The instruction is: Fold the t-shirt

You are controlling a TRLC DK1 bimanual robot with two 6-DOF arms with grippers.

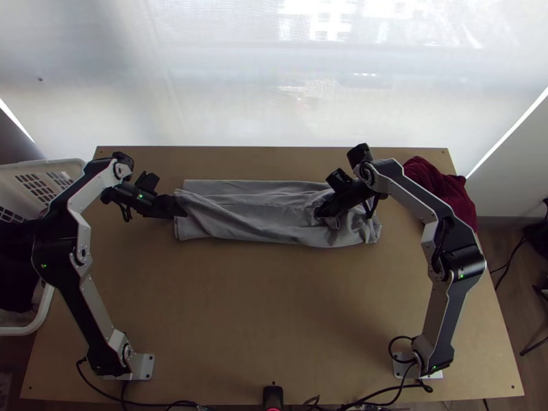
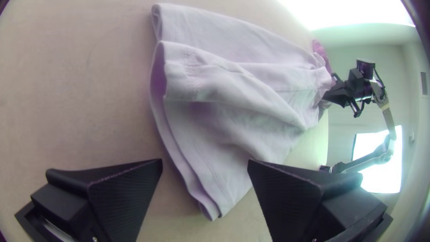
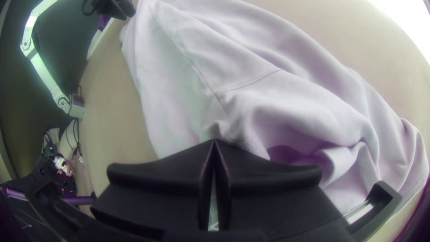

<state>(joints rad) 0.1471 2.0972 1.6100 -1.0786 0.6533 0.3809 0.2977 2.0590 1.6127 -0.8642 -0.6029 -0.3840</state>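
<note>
The left hand [image 1: 177,207] is hanging open at one end of the grey t-shirt [image 1: 253,218], a cloth corner showing between its parted fingers [image 2: 286,192]. The right hand [image 1: 320,212] is pinching the t-shirt near its other end, where cloth is bunching around it. Between both hands, the t-shirt is lying in a long, creased strip on the tabletop [image 1: 260,301]. A dark red cloth [image 1: 449,192] is resting beyond the right hand.
</note>
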